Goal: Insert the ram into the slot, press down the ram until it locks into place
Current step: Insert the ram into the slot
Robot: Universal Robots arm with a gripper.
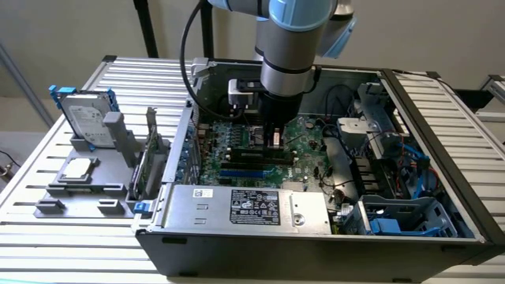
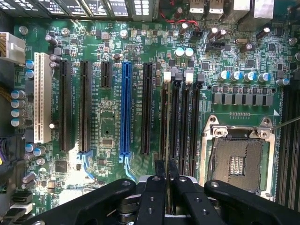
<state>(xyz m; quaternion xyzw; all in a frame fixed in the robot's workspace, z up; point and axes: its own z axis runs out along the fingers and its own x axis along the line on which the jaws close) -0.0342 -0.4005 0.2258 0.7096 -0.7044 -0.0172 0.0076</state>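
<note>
My gripper (image 1: 274, 141) hangs inside the open computer case, low over the motherboard (image 1: 229, 133). Its two black fingers (image 2: 160, 171) stand close together, shut on the ram (image 2: 166, 185). The ram is seen edge-on as a thin strip between them. It lines up with a slot (image 2: 164, 117), the one farthest from the CPU socket (image 2: 236, 159) in a row of parallel black slots with pale end clips (image 2: 167, 77). Whether the ram touches that slot I cannot tell. In the exterior view the black slots (image 1: 254, 155) lie just below the fingers.
A blue slot (image 2: 125, 108) and black card slots (image 2: 84, 105) lie beside the memory row. A silver power supply (image 1: 245, 204) fills the case front; a blue drive cage (image 1: 402, 216) and cables (image 1: 359, 171) sit at the exterior view's right. A hard drive (image 1: 88, 118) stands on a grey fixture outside.
</note>
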